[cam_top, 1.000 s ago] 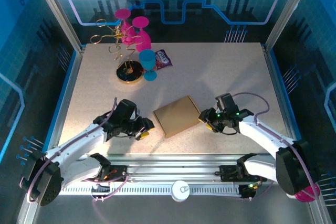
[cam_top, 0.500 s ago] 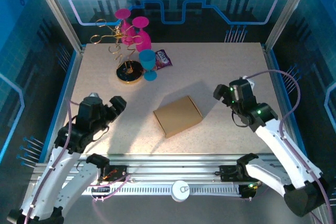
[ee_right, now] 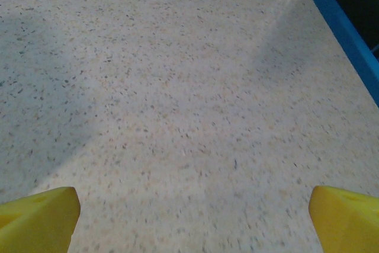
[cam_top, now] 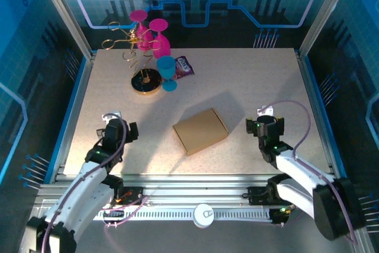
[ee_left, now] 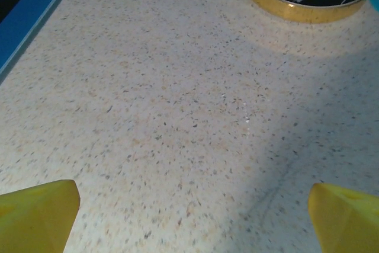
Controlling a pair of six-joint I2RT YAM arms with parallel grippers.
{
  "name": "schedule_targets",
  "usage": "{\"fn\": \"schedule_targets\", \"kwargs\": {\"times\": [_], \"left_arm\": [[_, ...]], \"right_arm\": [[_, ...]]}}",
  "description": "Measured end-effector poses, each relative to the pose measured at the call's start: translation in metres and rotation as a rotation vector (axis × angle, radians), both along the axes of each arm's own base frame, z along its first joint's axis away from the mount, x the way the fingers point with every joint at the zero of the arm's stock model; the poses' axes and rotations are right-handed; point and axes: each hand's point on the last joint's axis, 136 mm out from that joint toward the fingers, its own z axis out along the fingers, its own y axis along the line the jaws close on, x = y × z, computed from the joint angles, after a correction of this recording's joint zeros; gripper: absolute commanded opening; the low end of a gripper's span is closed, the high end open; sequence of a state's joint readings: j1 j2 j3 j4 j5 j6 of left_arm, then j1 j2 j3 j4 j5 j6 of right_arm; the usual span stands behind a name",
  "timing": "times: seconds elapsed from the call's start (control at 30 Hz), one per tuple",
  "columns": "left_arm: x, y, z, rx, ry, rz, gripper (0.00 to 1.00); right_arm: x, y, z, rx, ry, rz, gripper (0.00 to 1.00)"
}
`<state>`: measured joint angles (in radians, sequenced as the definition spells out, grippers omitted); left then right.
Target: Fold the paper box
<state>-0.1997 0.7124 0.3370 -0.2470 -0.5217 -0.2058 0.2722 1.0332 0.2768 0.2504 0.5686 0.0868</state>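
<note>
From above, the folded paper box [cam_top: 200, 131] lies flat and closed on the speckled table [cam_top: 249, 81]. It sits between the two grippers, well apart from both, right of the left gripper's fingers and left of the right gripper's fingers. There is one box. Far beyond the left fingers stands one gold wire rack [cam_top: 131, 44] on a round black and gold base [cam_top: 146, 80]. Pink goblets [cam_top: 158, 26] hang on the rack, and two rims can be counted. One blue goblet [cam_top: 167, 68] stands beside the base, and one purple packet [cam_top: 184, 66] lies just behind it. What the goblets hold cannot be told. Both arms are drawn back low near the table's near edge, elbows folded. The left gripper [cam_top: 118, 126] and right gripper [cam_top: 265, 122] point away over the table.

In the left wrist view, the left gripper's two yellow fingertips [ee_left: 37, 214] stand wide apart with bare table between them. Ahead and to their right is the gold rim of the base [ee_left: 296, 9], and a blue edge strip [ee_left: 35, 19] runs far to their left.

In the right wrist view, the two yellow fingertips [ee_right: 37, 217] are likewise spread wide over bare table, holding nothing. The blue edge strip [ee_right: 349, 37] lies ahead to their right.
</note>
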Motion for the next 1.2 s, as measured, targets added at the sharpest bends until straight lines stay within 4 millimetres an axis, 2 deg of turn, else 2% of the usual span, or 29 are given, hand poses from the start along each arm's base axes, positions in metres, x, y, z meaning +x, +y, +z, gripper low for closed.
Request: {"fn": "schedule_targets", "kwargs": {"times": [0.13, 0.23, 0.4, 0.47, 0.6, 0.67, 0.87, 1.2], "left_arm": [[0.021, 0.007, -0.023, -0.012, 0.028, -0.003, 0.99], [0.041, 0.009, -0.036, -0.047, 0.028, -0.025, 0.99], [0.086, 0.011, -0.04, -0.126, -0.086, -0.068, 0.99], [0.1, 0.011, -0.04, -0.14, -0.133, -0.085, 0.99], [0.121, -0.005, -0.036, -0.144, -0.225, -0.188, 0.99], [0.122, -0.008, -0.037, -0.148, -0.232, -0.201, 0.99], [0.131, -0.009, -0.02, -0.144, -0.294, -0.217, 0.99], [0.132, -0.01, -0.019, -0.146, -0.3, -0.223, 0.99]], "right_arm": [[0.024, 0.0, -0.011, -0.001, 0.006, 0.047, 1.0], [0.047, 0.002, -0.012, 0.019, -0.019, 0.079, 1.0], [0.087, 0.002, 0.003, 0.083, -0.107, 0.101, 1.0], [0.09, 0.008, 0.0, 0.098, -0.133, 0.133, 1.0], [0.08, 0.013, -0.014, 0.106, -0.131, 0.164, 1.0], [0.081, 0.012, -0.013, 0.107, -0.138, 0.163, 1.0], [0.084, 0.013, -0.007, 0.111, -0.165, 0.164, 1.0], [0.088, 0.018, -0.003, 0.134, -0.172, 0.202, 1.0]]}}
